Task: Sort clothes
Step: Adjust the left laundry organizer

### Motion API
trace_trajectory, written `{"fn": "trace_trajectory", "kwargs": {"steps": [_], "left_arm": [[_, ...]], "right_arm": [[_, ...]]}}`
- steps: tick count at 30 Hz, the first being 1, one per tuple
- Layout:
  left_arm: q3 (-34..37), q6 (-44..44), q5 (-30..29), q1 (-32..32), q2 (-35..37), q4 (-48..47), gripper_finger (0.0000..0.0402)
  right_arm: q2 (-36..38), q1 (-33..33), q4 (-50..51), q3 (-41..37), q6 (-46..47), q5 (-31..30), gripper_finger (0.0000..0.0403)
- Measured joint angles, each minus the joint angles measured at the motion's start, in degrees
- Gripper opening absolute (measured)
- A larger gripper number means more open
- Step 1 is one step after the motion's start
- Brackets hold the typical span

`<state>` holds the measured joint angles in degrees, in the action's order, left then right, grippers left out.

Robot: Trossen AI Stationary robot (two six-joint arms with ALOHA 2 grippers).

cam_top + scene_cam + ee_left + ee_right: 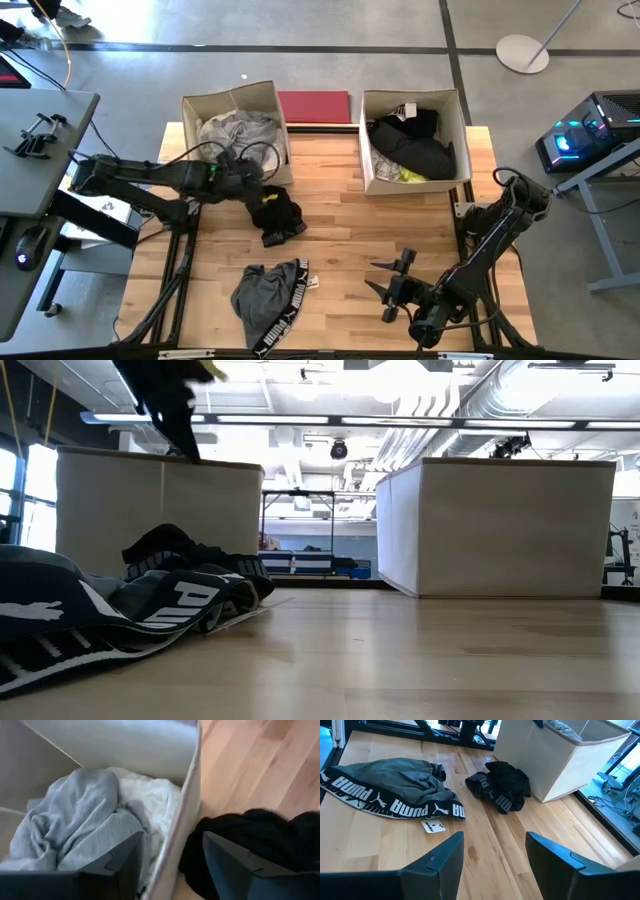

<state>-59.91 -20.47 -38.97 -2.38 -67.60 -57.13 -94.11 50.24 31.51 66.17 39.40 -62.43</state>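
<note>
My left gripper (258, 190) is open at the near right corner of the left box (232, 97); in its wrist view (172, 840) one finger stands over the box's inside and the other outside the wall. A black garment (278, 216) with a neon yellow patch (268, 197) lies on the table just beyond that corner and shows in the left wrist view (260, 835). A grey garment with a PUMA waistband (270, 300) lies flat near the front edge. My right gripper (388, 288) is open and empty above the table's near right part. My left gripper: in the low view it points down from the top left, above the left box. Nothing lies between the fingers in the left wrist view.
The left box holds grey cloth (75, 825) and white cloth (150, 800). The right box (412, 95) holds black, neon yellow and printed garments. A flat red board (314, 107) lies between the boxes at the far edge. Bare wood (380, 230) spans the middle of the table.
</note>
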Motion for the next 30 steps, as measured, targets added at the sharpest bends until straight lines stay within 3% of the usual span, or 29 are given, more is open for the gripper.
{"fn": "trace_trajectory", "kwargs": {"steps": [4, 7, 10, 14, 16, 21, 30], "left_arm": [[3.17, 7.01, 8.68, 6.21, -0.16, 4.47, 0.0200], [5.11, 11.52, 16.46, 10.71, -0.28, 6.81, 0.0178], [6.45, 16.42, 21.12, 12.73, -0.41, 7.86, 0.0130], [6.72, 21.96, 22.79, 11.66, -0.34, 6.23, 0.0033], [6.72, 23.28, 22.11, 10.05, -0.28, 4.77, 0.0010], [6.70, 25.21, 15.88, 5.16, -0.32, 0.47, 0.0008], [6.90, 26.97, -1.40, -3.50, -0.47, -3.31, 0.0002]], "right_arm": [[0.00, 0.00, -0.02, 0.00, -0.68, -0.35, 0.0201], [0.00, 0.00, -0.02, 0.00, -0.64, -0.35, 0.0201], [0.00, 0.00, -0.04, 0.00, -0.46, -0.07, 0.0201], [0.00, 0.00, -0.41, 0.00, -0.33, -0.02, 0.0201], [0.00, 0.00, -0.76, 0.00, -0.30, -0.02, 0.0201], [0.00, 0.00, -1.09, 0.00, 0.85, -0.07, 0.0201], [0.00, 0.00, -0.96, 0.00, 1.12, -0.09, 0.0201]]}}
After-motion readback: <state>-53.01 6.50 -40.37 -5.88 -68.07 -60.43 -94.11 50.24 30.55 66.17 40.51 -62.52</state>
